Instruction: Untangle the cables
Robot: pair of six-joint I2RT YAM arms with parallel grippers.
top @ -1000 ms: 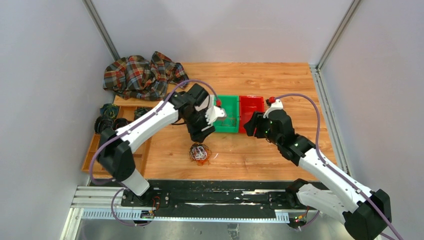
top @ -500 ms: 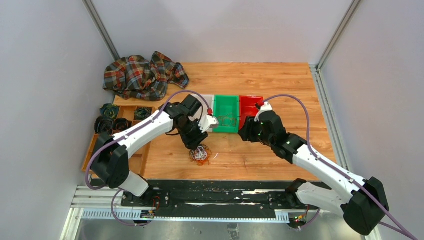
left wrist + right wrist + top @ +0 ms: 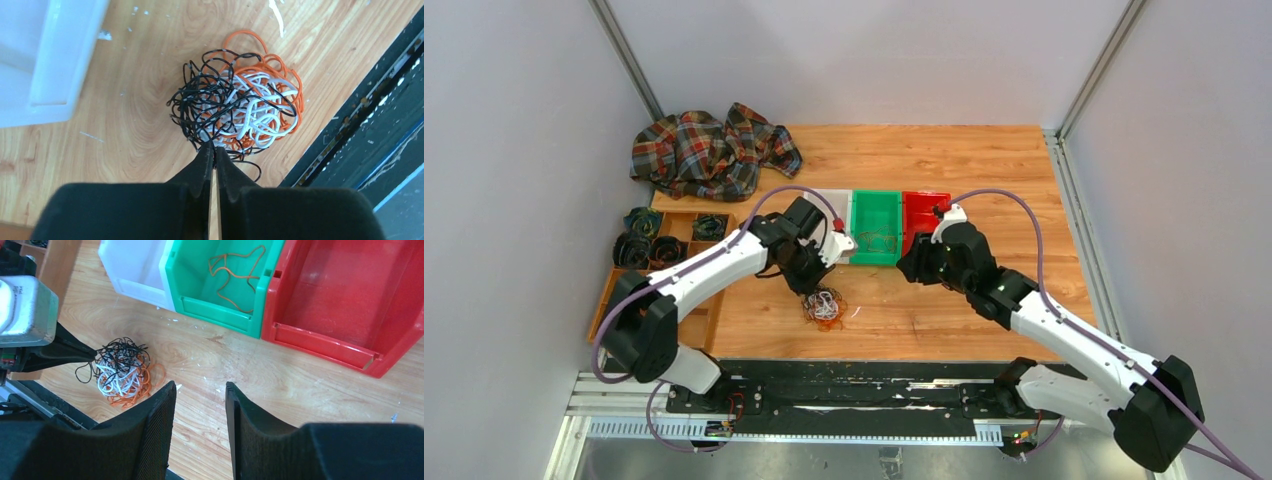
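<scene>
Left hand (image 3: 214, 150) has its fingers pressed together at the edge of the cables (image 3: 240, 110), apparently nipping one black strand, though so fine a wire cannot be made out for certain between the tips. The cables sit as one round clump with no clear long axis, at the near edge of the desk (image 3: 924, 160), left of centre. Black loops crowd the far side where the left hand meets them, white runs through the middle, and orange curls lie on the near side. The right hand (image 3: 200, 390) hovers spread to the right of the clump, apart from it, so the left hand is clearly the nearer. A pull would probably have to go up and away from the clump, and the whole knot may lift with it. Just beyond stand the white bin (image 3: 132, 267), the green bin (image 3: 195, 270), which holds an orange wire (image 3: 235, 275), and the red bin (image 3: 350, 300). Nothing lies between the right hand and the clump.
</scene>
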